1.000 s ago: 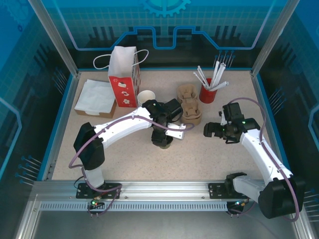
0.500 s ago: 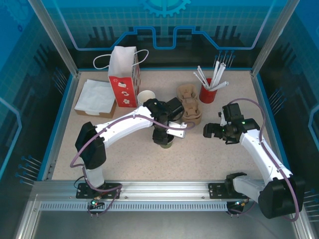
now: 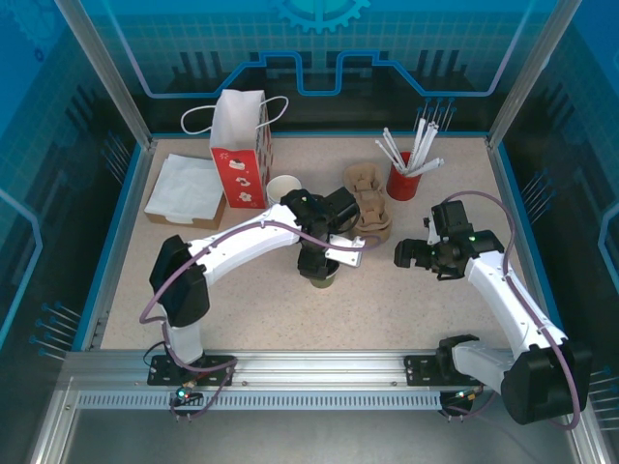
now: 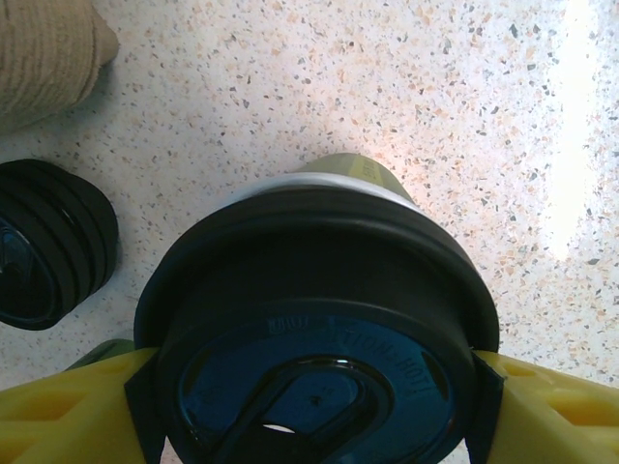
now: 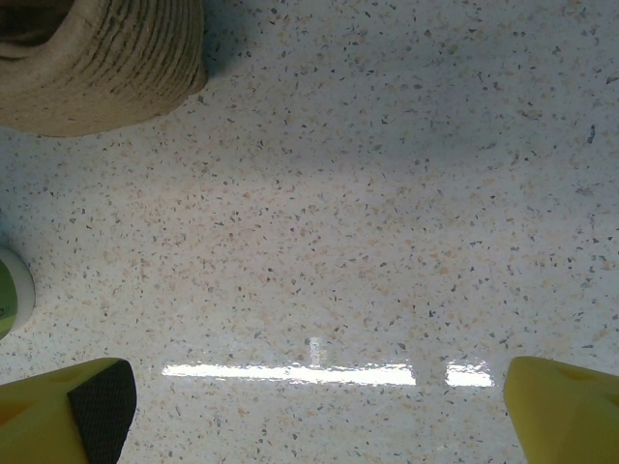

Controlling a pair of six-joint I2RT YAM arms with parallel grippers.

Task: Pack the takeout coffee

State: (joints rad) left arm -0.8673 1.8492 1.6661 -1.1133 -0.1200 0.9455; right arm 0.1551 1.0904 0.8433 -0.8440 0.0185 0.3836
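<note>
Top external view: speckled desk, blue panel walls. The takeout coffee stands clamped inside the left end effector.

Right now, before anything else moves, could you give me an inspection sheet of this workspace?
Surface: speckled table; no spills seen.
Job's things: takeout coffee, a green cup with its black lid on, between the pads of the left tool.
Clutter: paper bag, napkins, white-rimmed cup, cardboard cup carriers, red cup of straws, stack of black lids.
Tools: left tool shut on the takeout coffee at the lid; right tool open over bare table.
Cables: purple cable looped along each arm; no snag seen.
Surroundings: blue panels in a metal frame; nothing else seen.
</note>
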